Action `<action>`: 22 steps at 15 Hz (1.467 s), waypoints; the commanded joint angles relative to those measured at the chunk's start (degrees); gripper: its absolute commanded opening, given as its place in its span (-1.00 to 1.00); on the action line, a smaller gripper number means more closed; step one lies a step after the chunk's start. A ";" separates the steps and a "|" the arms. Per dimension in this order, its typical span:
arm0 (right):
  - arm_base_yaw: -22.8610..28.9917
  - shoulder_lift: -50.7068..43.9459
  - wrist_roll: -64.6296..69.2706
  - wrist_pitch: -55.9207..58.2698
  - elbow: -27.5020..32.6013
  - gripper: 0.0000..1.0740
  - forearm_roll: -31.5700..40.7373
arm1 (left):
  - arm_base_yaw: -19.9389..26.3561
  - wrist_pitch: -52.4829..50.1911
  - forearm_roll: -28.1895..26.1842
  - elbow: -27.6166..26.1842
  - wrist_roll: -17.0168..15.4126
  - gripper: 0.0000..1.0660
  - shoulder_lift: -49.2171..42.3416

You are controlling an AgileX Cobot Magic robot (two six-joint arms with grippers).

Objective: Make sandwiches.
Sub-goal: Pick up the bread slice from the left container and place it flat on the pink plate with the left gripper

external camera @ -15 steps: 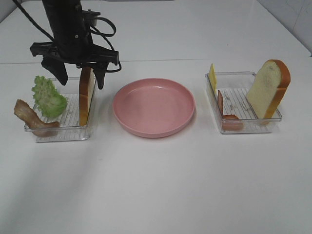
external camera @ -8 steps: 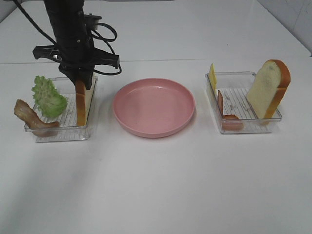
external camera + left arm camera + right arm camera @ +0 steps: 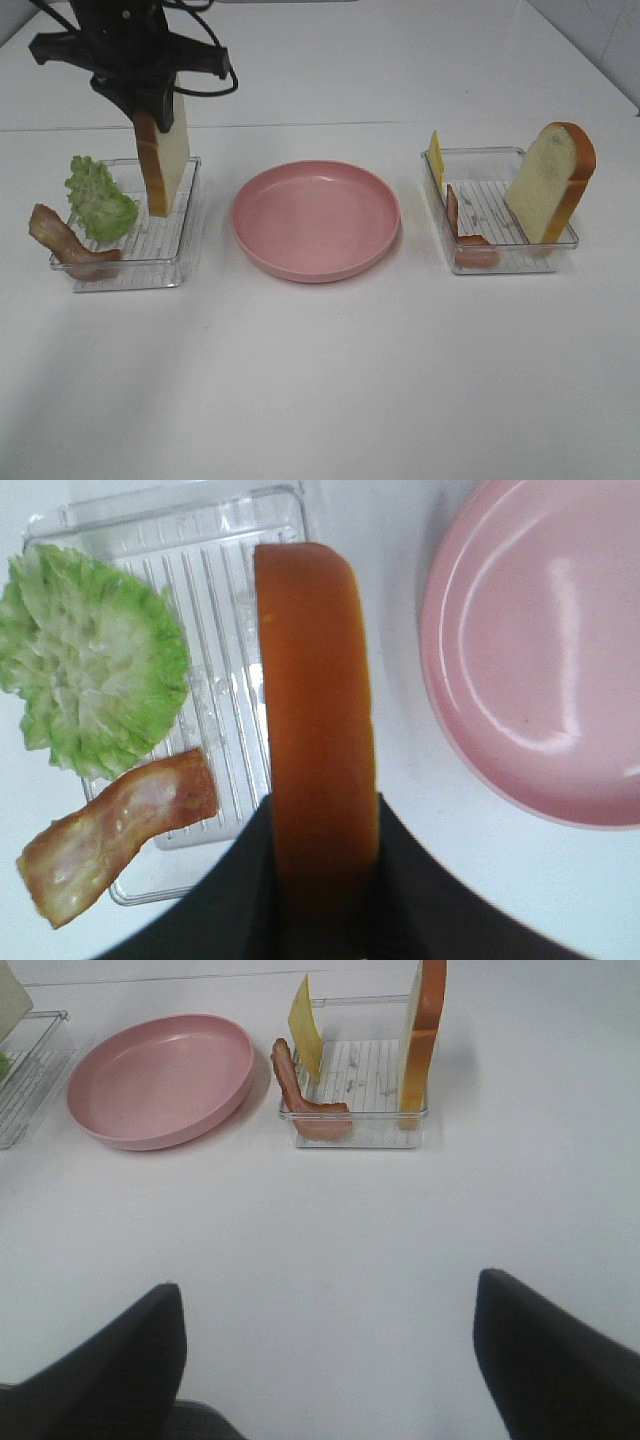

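Two grippers are seen: the left gripper point(image 3: 152, 112) is clamped on the top of a bread slice point(image 3: 166, 160) hung upright over the left tray point(image 3: 130, 272), the pink plate point(image 3: 316, 222) is found beside it toward the middle, and the right gripper point(image 3: 330, 1350) is spread empty.

Orange-crusted white bread slice point(image 3: 168, 150), upright, aloft

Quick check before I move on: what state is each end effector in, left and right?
Left end effector: closed, holding the bread slice by its crust edge.
Right end effector: open, holding nothing.
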 commanded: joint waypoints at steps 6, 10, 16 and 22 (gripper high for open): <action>-0.29 -0.80 -0.11 -0.52 0.11 0.39 0.23 | 5.16 -8.54 -32.49 -0.06 18.39 -1.00 -0.40; -0.29 -0.80 -0.11 -0.52 0.11 0.39 0.23 | 5.27 -9.97 -48.13 -0.06 25.15 -1.00 8.54; -0.29 -0.80 -0.11 -0.52 0.11 0.39 0.23 | 5.16 -13.01 -64.11 -0.06 31.68 -1.00 19.82; -0.29 -0.80 -0.11 -0.52 0.11 0.39 0.23 | 5.16 -13.35 -62.80 -0.06 32.09 -0.81 21.54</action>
